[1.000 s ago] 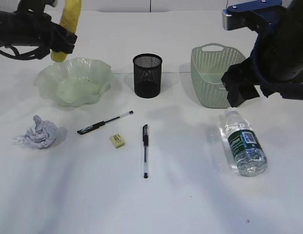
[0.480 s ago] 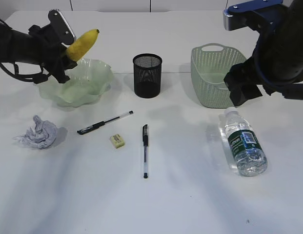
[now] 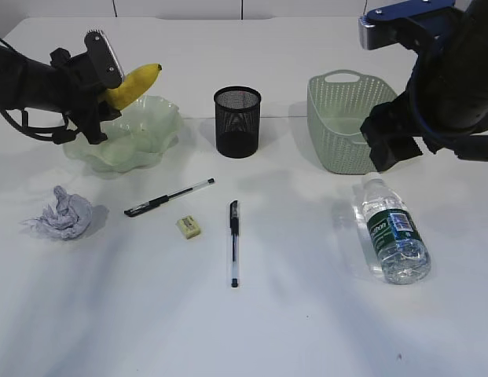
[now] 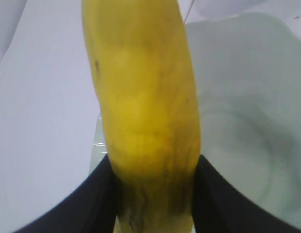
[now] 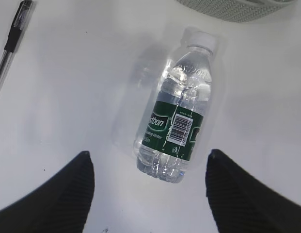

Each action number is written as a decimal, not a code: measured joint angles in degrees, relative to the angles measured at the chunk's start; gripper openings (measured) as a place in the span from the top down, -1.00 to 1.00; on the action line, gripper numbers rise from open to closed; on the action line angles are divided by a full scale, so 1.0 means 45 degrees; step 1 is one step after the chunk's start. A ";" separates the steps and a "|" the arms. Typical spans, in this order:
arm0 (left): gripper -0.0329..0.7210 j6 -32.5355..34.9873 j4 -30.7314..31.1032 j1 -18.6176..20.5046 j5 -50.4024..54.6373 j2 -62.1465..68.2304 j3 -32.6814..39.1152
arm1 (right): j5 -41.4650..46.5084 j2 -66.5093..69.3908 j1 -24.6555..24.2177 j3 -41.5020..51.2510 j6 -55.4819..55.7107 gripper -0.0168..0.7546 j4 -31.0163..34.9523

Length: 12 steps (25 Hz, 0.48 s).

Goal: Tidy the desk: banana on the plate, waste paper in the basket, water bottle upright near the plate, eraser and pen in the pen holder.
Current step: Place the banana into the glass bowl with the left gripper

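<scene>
My left gripper [image 3: 108, 93] is shut on the yellow banana [image 3: 138, 81], holding it tilted just above the left side of the pale-green plate [image 3: 153, 137]. The left wrist view shows black fingers [image 4: 92, 194] pressed on both sides of the banana [image 4: 140, 97], with the plate [image 4: 247, 121] beneath. Farther right, the water bottle [image 3: 391, 232] lies on its side on the desk [image 3: 306, 314]. My right gripper [image 3: 391, 149] hangs open above it, and the bottle [image 5: 182, 116] lies between and beyond the gripper's [image 5: 149, 160] fingers. Waste paper [image 3: 63, 212], eraser [image 3: 188, 227] and two pens [image 3: 169, 197] [image 3: 234, 243] lie on the desk.
The black mesh pen holder [image 3: 237, 122] stands at the back centre. The sage-green basket [image 3: 342, 126] stands right of it, just behind my right gripper. Its rim [image 5: 237, 9] and one pen [image 5: 12, 39] show at the edges of the right wrist view.
My left gripper has come down and turned, bringing the banana from upright above the plate's back-left rim to a tilt low over the plate. The right arm has hardly moved.
</scene>
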 joint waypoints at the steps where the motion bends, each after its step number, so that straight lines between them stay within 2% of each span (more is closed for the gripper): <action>1: 0.15 0.0027 0.0000 0.0000 0.0095 0.0000 0.0000 | 0.0000 0.0000 0.0000 0.0000 0.0000 -0.42 0.0000; 8: 0.15 0.0383 0.0000 0.0000 0.0180 0.0211 0.0000 | 0.0000 0.0000 0.0000 0.0000 -0.0038 -0.42 0.0000; 12: 0.15 0.1207 0.0000 0.0000 0.0211 0.0211 0.0000 | 0.0000 0.0000 0.0000 0.0000 -0.0058 -0.42 0.0000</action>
